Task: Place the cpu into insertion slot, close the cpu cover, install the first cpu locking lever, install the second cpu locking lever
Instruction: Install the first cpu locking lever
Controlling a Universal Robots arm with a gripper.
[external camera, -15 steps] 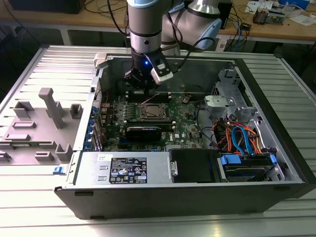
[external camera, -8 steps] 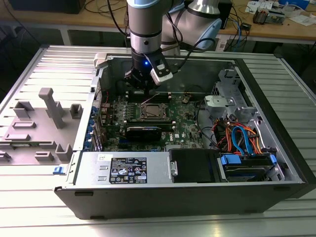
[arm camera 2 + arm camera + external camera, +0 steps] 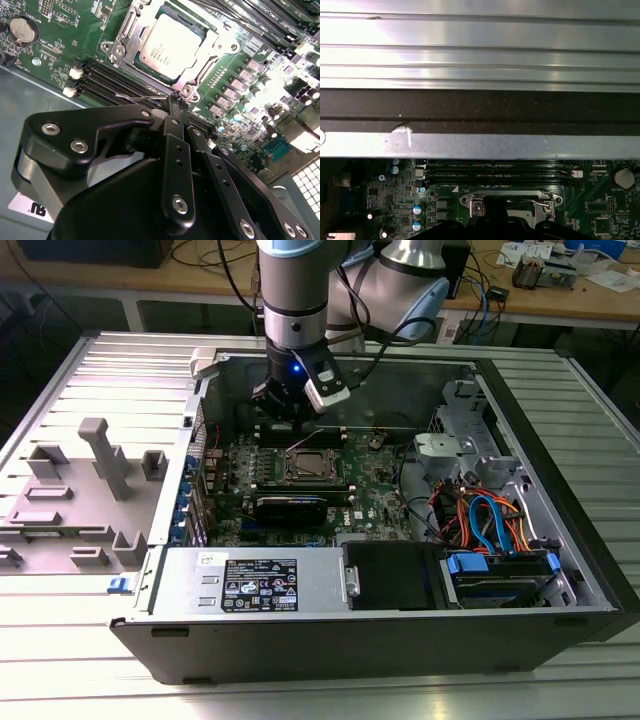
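The cpu [image 3: 167,42] lies flat in the insertion slot [image 3: 116,50] on the green board, its silver top showing through the window of the cpu cover [image 3: 214,44], which is folded down over it. My gripper [image 3: 175,101] hangs just beside the socket's corner with its fingers shut together. A thin wire locking lever [image 3: 140,97] runs up to the fingertips and meets them, standing raised off the board. In the exterior view the gripper [image 3: 296,425] is low inside the case, just behind the cpu [image 3: 305,466]. In the first wrist view the socket rim [image 3: 510,200] shows with a lever hook [image 3: 543,204].
The open computer case [image 3: 560,540] surrounds the board, its back wall [image 3: 480,100] close to the gripper. Long black memory slots [image 3: 110,80] flank the socket. Cables [image 3: 490,520], a drive bay and a power supply [image 3: 260,585] sit at the front. A grey fixture [image 3: 100,460] stands on the exterior view's left.
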